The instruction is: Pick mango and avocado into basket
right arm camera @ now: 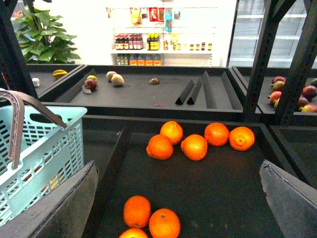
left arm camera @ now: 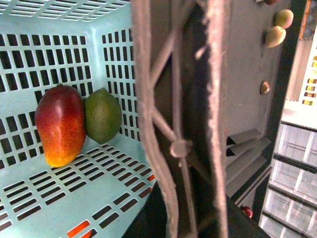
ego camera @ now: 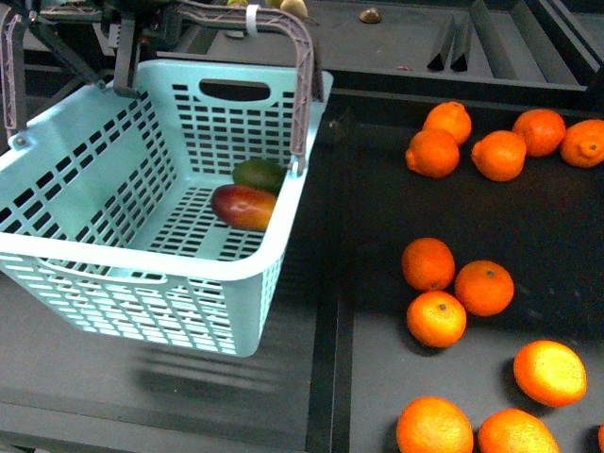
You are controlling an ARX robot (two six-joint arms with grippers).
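From the front view we see the basket (ego camera: 142, 245) tilted and lifted off the dark surface (ego camera: 113, 377), its brown handle (ego camera: 302, 85) swung up toward the top edge. Inside it, the mango (ego camera: 243, 207) lies on the slotted floor near the far corner, with the avocado (ego camera: 259, 174) just behind it and touching. To the right, oranges (ego camera: 458, 288) are scattered across a black tray, well apart from the basket.

The left wrist view gives us what the front view cannot: a close look at the two fruits, the mango lying with its orange-yellow end toward the slotted wall, the avocado pressed to its side. The handle fills the middle of that picture, very close to the lens (the left tool itself is not visible there, so we cannot tell whether its fingers are clamped on the handle or apart).

The right wrist view alone shows the right tool (right arm camera: 181, 208): its two fingers (right arm camera: 64, 208) are spread wide apart, holding nothing, over the oranges, with the basket's end wall off to one side. Further back it also shows shelves of bottles.
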